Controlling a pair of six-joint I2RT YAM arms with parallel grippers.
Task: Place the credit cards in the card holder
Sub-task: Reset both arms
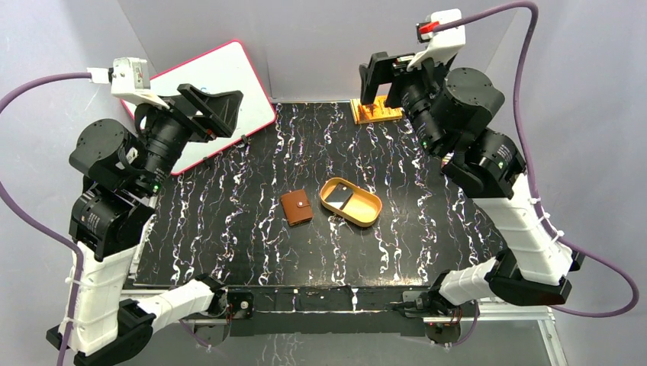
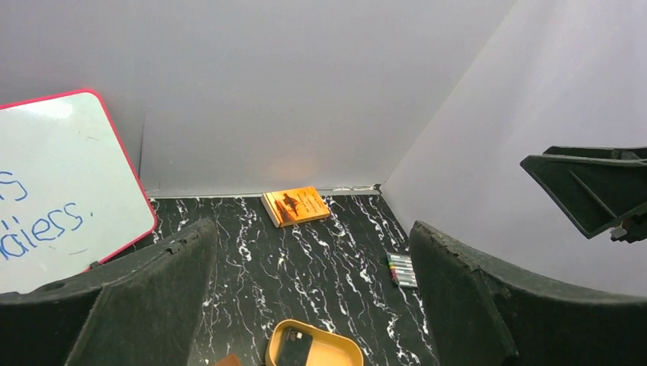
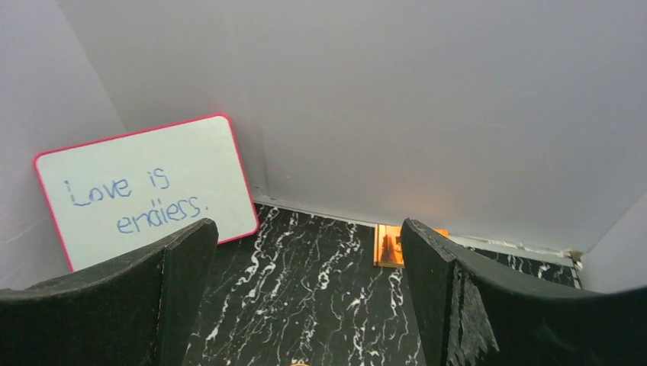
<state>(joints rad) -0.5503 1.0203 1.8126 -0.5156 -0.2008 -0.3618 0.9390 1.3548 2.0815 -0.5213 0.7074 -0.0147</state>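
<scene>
Left gripper [image 2: 311, 229] and right gripper [image 3: 309, 225] spread empty, raised well apart from card holder [image 1: 297, 207], credit cards [image 1: 338, 196] in tray [image 1: 368, 213]

We read "Love is endless." handwritten in blue on the whiteboard [image 3: 145, 202] at middle left (print on the orange book [image 2: 296, 206] is illegible).

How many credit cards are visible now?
1: a dark card, lying in the tan tray. More may be hidden beneath.
</scene>
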